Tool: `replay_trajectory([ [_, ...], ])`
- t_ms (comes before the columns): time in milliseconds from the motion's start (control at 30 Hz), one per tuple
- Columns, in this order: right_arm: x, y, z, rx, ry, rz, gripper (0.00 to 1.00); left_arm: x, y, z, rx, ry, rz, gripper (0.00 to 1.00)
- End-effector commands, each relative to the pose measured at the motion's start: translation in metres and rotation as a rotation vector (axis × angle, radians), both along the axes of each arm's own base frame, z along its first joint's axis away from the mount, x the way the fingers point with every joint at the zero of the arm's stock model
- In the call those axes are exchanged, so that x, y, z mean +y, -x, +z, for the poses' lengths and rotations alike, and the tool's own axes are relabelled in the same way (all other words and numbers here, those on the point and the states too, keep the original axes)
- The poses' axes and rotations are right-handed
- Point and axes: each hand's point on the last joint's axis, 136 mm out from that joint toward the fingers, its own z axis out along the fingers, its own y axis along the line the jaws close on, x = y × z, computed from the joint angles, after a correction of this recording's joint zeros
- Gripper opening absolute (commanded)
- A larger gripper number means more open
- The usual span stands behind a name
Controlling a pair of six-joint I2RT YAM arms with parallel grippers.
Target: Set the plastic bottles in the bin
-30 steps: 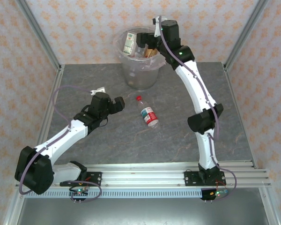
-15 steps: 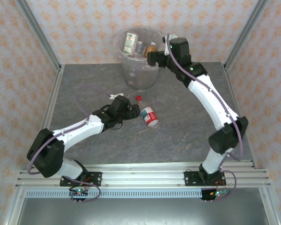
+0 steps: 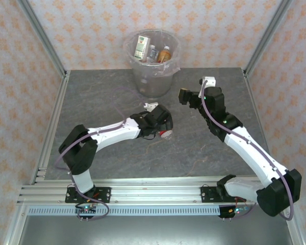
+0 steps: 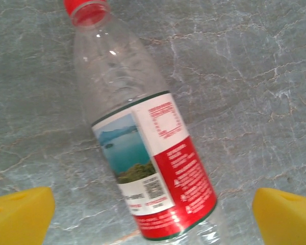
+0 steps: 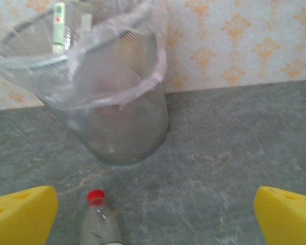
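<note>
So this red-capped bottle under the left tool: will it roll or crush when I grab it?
Probably light: the bottle looks empty, clear through above the label. It lies on its side on the smooth table, so a nudge would likely roll it. Its thin clear walls may dent when the open left tool closes.

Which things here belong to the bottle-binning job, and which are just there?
Job: red-capped clear bottle, lying down; lined bin; bottles inside it.
Not the job: marbled table; aluminium rails; patterned walls.
</note>
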Motion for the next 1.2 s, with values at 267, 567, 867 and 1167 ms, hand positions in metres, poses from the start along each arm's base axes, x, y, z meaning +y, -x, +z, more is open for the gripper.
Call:
replay_trajectory([
  [267,-0.028,0.021,-0.016,0.001,-0.012,-0.108,0.99,0.016,-0.018,-0.026,0.031,-0.195,0.200,1.00],
  [567,-0.033,0.025,-0.023,0.016,-0.002,-0.126,0.99,0.013,-0.039,-0.048,0.058,-0.185,0.224,1.00],
  [867,-0.034,0.025,-0.021,0.013,0.020,-0.126,0.99,0.008,-0.052,-0.065,0.051,-0.237,0.172,0.92],
  [1167,-0.036,0.026,-0.025,0.026,0.039,-0.130,0.99,0.007,-0.051,-0.081,0.070,-0.233,0.130,0.82],
])
